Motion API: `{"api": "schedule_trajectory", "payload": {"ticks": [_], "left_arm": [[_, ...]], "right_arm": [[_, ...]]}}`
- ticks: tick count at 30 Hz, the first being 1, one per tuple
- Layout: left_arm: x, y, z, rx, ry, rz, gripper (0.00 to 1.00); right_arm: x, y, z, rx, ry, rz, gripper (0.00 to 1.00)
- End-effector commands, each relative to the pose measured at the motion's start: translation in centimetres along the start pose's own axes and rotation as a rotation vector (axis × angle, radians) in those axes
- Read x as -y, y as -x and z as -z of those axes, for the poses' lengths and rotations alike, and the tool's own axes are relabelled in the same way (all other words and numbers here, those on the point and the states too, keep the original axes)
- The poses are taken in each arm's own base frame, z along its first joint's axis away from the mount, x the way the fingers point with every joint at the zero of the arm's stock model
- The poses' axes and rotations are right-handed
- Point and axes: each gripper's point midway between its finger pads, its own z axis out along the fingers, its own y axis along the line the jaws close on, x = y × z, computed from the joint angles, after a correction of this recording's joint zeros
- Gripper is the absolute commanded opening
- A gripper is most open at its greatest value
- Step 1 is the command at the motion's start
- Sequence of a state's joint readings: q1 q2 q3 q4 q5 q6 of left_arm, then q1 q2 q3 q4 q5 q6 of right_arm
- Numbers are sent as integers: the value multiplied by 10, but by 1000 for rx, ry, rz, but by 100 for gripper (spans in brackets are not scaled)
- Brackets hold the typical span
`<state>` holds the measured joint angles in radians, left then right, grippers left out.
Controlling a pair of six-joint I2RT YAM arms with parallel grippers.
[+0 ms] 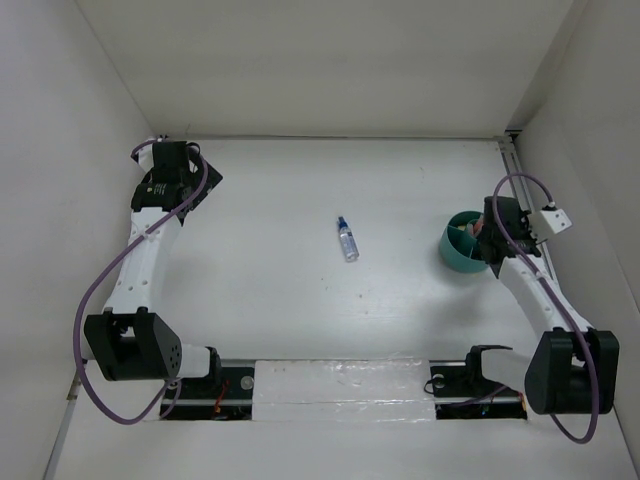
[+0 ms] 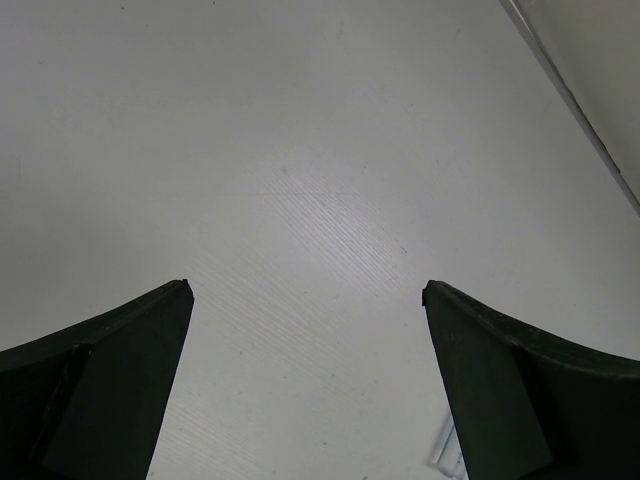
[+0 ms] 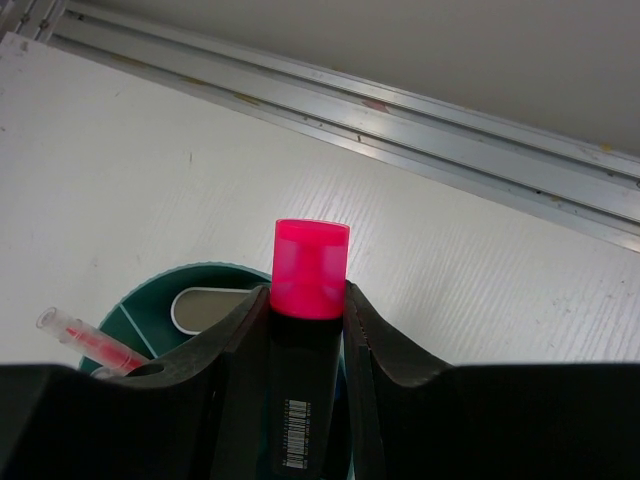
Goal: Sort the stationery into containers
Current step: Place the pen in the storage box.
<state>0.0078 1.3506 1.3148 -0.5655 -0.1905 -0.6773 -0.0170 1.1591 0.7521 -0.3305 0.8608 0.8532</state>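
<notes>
My right gripper (image 3: 305, 300) is shut on a black marker with a pink cap (image 3: 310, 270) and holds it over the round teal-green cup (image 3: 190, 280). In the top view the cup (image 1: 458, 250) sits at the right with the right gripper (image 1: 492, 238) above its right edge. Inside the cup lie a salmon pencil (image 3: 85, 335) and a pale oval piece (image 3: 205, 305). A clear blue-capped bottle (image 1: 347, 239) lies alone in the table's middle. My left gripper (image 2: 305, 290) is open and empty over bare table, at the far left in the top view (image 1: 172, 165).
An aluminium rail (image 3: 400, 110) runs along the right wall just beyond the cup. White walls close the table at the back and both sides. A taped strip (image 1: 340, 385) lies along the near edge between the arm bases.
</notes>
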Motion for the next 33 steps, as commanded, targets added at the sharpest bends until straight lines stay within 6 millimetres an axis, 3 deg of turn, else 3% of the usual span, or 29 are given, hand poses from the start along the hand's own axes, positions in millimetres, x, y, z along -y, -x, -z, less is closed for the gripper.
{"api": "schedule_trajectory", "payload": {"ticks": [1,10,16,33], "left_arm": [[3,3,4,16,-24,-6,100],[3,3,4,16,-24,-6,100],[3,1,3,10,-31,-6,100],[3,1,3,10,-31,-6,100]], "right_arm": [[-9,3,-1,23,17,-31,0],[-14,-4,0,11,25,-18,5],[-15,-6,3,15,26,-21,15],[-15,-11,8,-7,20,25,33]]}}
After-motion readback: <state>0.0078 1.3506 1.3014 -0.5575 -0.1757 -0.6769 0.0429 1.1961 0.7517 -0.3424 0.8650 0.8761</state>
